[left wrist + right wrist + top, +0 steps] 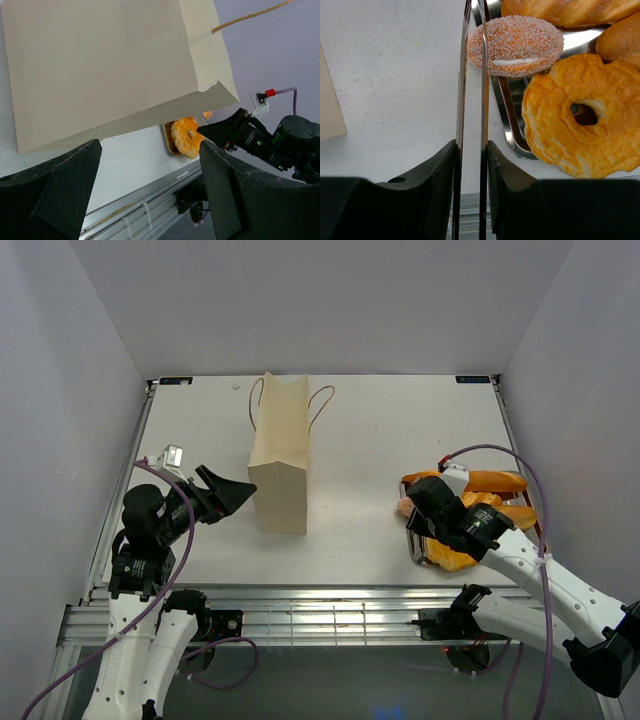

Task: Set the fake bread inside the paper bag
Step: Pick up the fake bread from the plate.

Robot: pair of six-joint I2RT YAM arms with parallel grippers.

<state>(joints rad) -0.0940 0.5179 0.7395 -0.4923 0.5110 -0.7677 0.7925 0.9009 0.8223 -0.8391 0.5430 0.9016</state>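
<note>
The paper bag (280, 465) is in the table's left-middle, its cord handles at the far end; its tan side fills the left wrist view (110, 65). My left gripper (235, 492) hangs open just left of it, nothing between its fingers (150, 165). The fake bread lies on a metal tray (512, 125) at the right: a ring bun (585, 117), a pinkish sugared bun (516, 46) and a baguette (570, 11). My right gripper (471, 145) is shut on metal tongs (484, 90). The tongs' arms reach forward, a narrow gap apart, to the pinkish bun's left edge.
The right arm (270, 140) leans over the tray's near-right corner. Another golden bun (620, 42) lies at the tray's right. White walls enclose the table on three sides, and an aluminium rail runs along its near edge (300, 615).
</note>
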